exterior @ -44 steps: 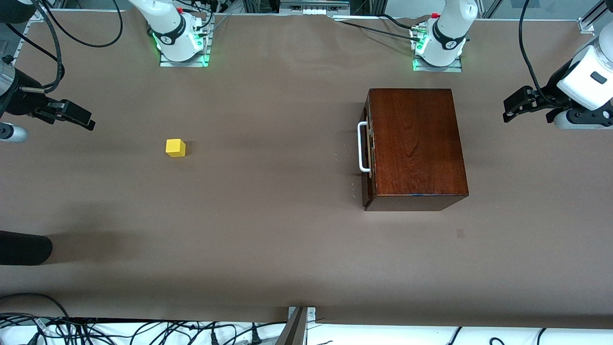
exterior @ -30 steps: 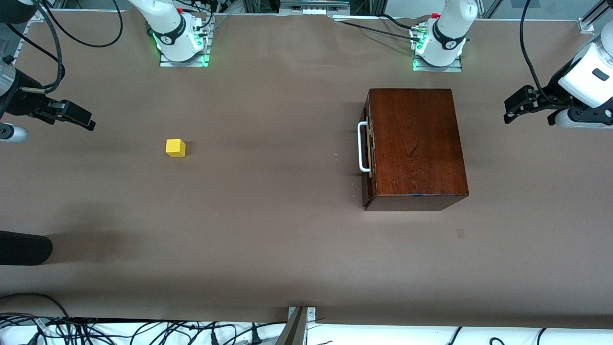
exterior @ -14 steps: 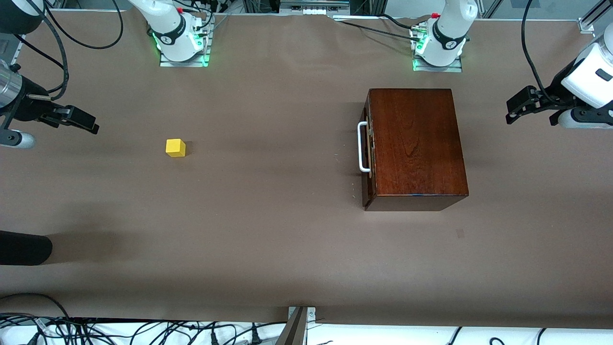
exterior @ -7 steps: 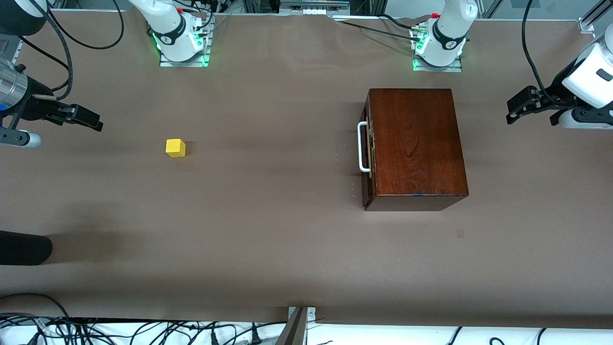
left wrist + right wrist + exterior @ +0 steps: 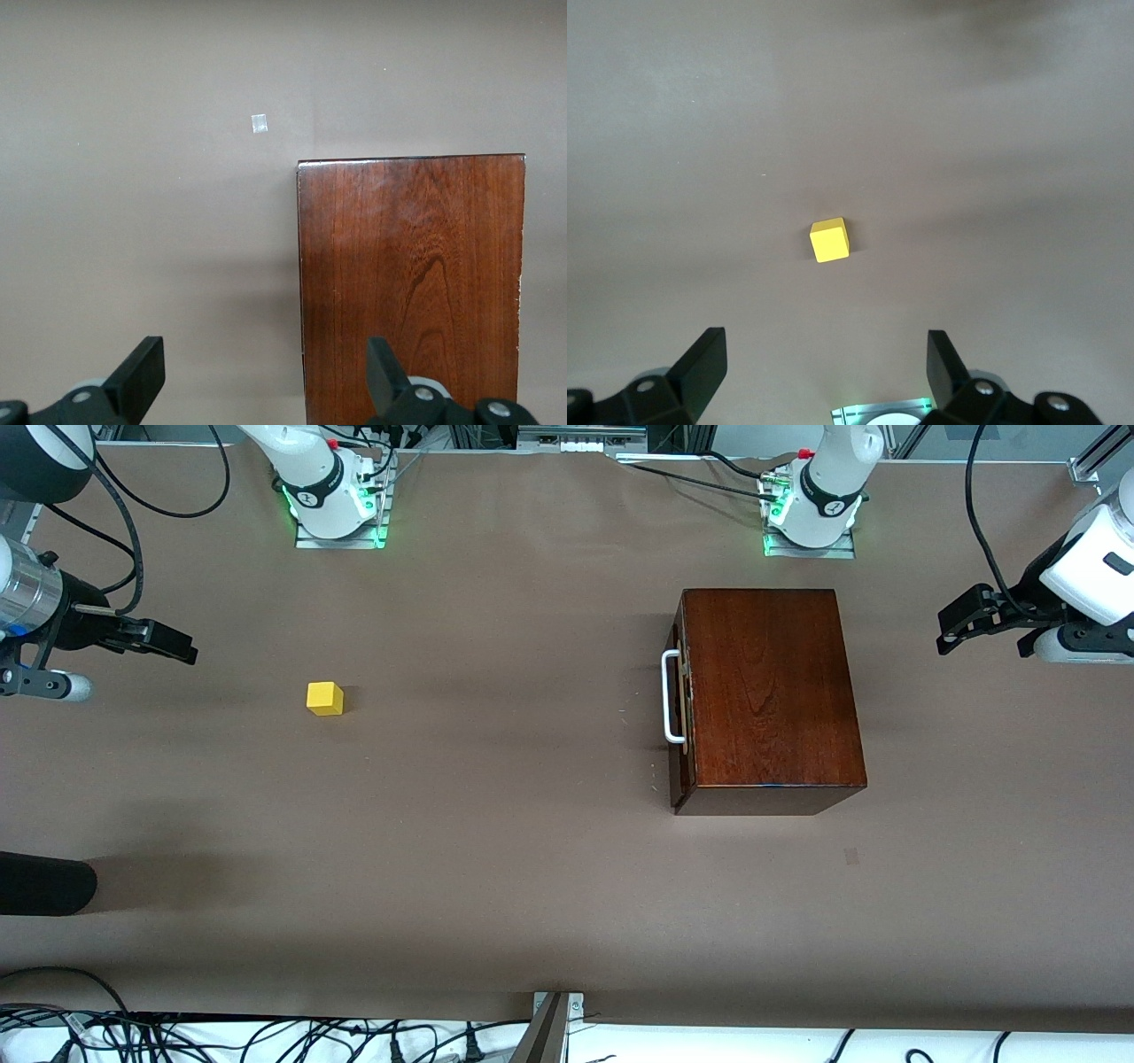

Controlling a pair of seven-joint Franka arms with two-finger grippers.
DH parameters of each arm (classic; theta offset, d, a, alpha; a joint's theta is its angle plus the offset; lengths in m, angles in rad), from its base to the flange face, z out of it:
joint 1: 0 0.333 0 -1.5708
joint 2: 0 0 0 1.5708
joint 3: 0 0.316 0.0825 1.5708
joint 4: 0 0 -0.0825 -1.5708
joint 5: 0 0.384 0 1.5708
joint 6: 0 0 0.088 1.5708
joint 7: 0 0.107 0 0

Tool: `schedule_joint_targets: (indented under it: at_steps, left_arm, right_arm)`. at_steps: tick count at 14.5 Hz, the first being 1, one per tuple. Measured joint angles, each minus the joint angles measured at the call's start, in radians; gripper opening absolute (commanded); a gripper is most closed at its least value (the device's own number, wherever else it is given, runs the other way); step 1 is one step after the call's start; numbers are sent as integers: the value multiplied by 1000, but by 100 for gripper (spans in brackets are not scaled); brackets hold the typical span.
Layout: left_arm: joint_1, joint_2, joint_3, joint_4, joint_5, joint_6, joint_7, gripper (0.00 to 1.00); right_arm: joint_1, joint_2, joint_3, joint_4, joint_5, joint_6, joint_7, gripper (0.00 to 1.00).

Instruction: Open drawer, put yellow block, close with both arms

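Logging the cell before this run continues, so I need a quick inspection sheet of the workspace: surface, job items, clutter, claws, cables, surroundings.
Surface: brown paper-covered table, one small pale mark toward the left arm's end.
Job's things: glossy reddish-brown wooden box, its drawer shut, white U-shaped handle facing the right arm's end; small bright yellow cube resting alone toward the right arm's end.
Clutter: nothing seen.
Claws: left claw open, empty, over bare table beside the box; right claw open, empty, over bare table near the cube.
Cables: black cables bundled off the table's near edge, more by the bases.
Surroundings: green-lit arm bases; dark rounded object at the table's edge.
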Motion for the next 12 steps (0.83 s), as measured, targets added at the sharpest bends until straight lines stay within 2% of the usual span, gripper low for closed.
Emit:
schedule_joint_targets:
  at_steps: [12]
  left_arm:
    - [0, 13, -1, 7, 0, 0, 1, 100]
  right_arm:
    - [0, 10, 1, 0, 0, 19, 0, 100]
